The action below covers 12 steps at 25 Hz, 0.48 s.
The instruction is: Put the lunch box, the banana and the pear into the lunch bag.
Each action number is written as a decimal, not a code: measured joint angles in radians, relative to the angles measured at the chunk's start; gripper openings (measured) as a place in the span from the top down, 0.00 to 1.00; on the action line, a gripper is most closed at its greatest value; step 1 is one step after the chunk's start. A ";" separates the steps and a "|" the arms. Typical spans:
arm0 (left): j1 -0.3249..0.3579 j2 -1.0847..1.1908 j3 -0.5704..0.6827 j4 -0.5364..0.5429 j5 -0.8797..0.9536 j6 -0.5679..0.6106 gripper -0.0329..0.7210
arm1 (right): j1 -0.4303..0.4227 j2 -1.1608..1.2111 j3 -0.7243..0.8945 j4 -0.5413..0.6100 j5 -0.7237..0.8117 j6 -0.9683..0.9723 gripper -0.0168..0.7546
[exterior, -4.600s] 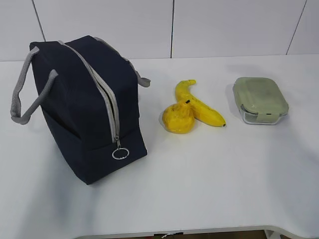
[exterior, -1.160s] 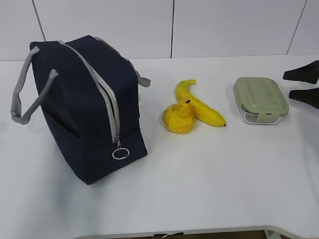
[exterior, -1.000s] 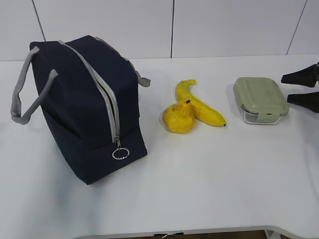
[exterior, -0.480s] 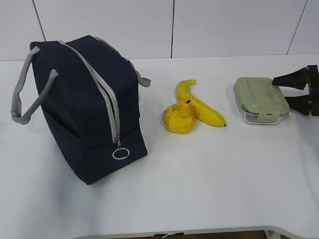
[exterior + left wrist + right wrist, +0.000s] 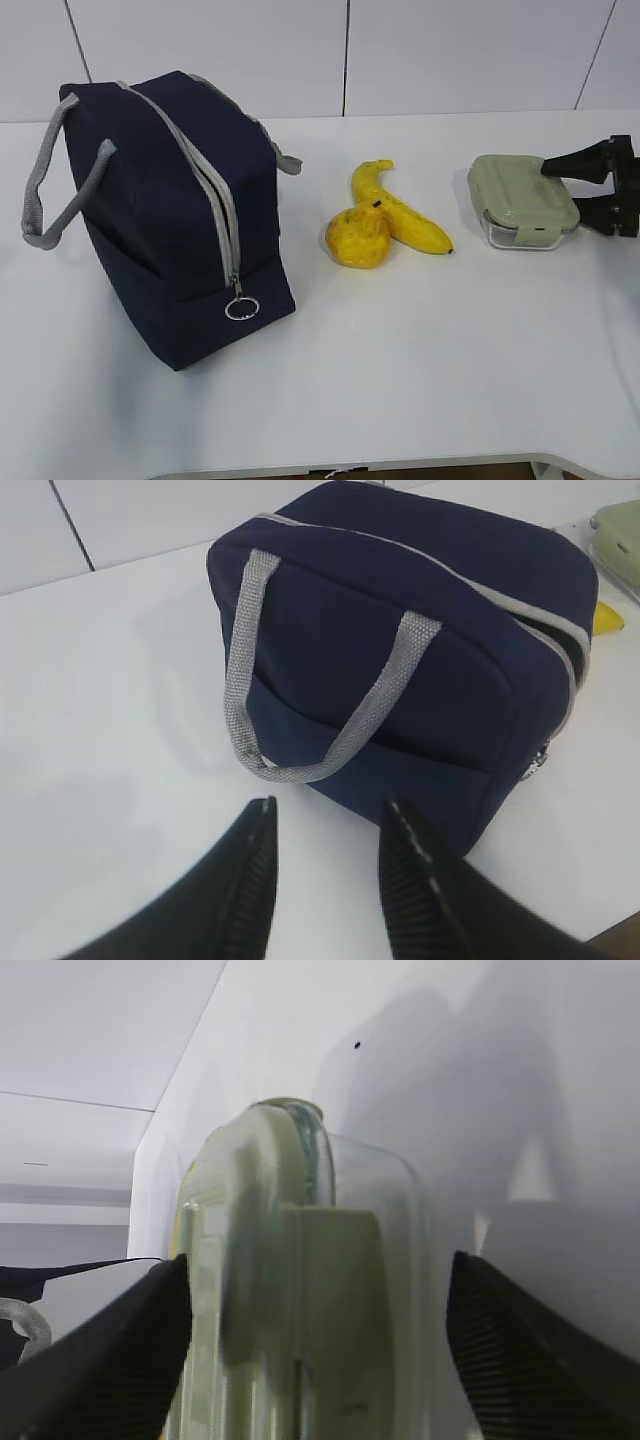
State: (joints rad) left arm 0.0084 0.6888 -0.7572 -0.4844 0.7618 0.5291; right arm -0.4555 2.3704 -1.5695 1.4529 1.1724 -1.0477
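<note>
The navy lunch bag stands at the left, its grey zipper running over the top to a ring pull at the near end. The pear leans against the banana mid-table. The lunch box with its green lid sits at the right. My right gripper is open, one finger on each side of the box's right end; the wrist view shows the lunch box filling the space inside the right gripper. My left gripper is open and empty, just short of the lunch bag and its handle.
The white table meets a white panelled wall behind. The bag's two grey handles stick out to its left and back. The left arm is out of the exterior view.
My right gripper has moved left from the table's right edge until its open fingers straddle the lunch box's end. Bag, fruit and box have not moved.
</note>
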 joint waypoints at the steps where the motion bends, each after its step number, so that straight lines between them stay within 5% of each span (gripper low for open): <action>1: 0.000 0.000 0.000 0.000 0.000 0.000 0.64 | 0.002 0.000 0.000 0.000 0.000 0.000 0.15; 12: 0.000 0.000 0.000 0.000 0.004 0.000 0.64 | 0.035 0.000 0.000 0.002 -0.003 0.000 0.16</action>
State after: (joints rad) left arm 0.0084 0.6888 -0.7572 -0.4844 0.7654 0.5291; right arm -0.4202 2.3704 -1.5695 1.4551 1.1698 -1.0477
